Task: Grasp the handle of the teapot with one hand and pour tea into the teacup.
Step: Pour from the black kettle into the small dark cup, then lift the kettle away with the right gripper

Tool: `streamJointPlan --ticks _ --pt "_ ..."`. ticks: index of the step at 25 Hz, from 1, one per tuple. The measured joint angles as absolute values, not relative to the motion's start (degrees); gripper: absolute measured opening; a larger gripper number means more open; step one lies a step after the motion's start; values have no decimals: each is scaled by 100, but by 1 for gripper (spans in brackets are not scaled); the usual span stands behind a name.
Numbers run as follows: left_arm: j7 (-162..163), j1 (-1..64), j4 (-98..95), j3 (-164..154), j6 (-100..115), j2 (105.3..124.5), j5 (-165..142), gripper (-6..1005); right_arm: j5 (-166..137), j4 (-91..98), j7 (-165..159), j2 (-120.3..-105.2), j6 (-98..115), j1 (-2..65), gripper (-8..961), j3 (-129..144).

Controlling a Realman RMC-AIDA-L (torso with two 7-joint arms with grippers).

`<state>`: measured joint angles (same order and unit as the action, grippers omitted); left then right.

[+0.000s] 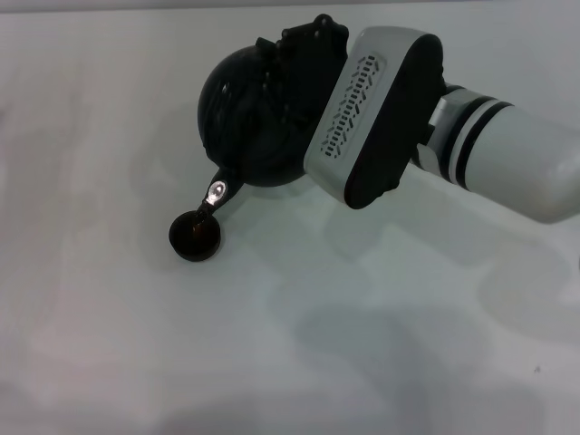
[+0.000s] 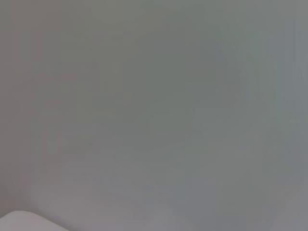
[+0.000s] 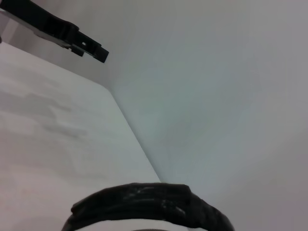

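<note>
Head view: right pincer (image 1: 299, 68) grasping teapot (image 1: 240, 118) handle (image 1: 288, 56), spout over teacup (image 1: 194, 236) at seven o'clock; overtilting could overflow it.

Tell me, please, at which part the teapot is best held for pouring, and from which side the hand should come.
Probably the handle, the thick black hoop arching over the teapot. It stands clear above the round glossy body, so coming from above seems best. The right hand is already there, on the side away from the spout, which tips over the teacup.
</note>
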<state>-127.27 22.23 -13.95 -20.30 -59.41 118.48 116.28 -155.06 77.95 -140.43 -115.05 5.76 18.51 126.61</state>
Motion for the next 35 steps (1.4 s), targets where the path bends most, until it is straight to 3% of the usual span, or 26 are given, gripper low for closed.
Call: streamJointPlan --ticks 35 --pt "-12597 2211 -1380 -2030 -5942 11849 11628 785 -13647 7844 -14088 -11522 1046 1566 134 11958"
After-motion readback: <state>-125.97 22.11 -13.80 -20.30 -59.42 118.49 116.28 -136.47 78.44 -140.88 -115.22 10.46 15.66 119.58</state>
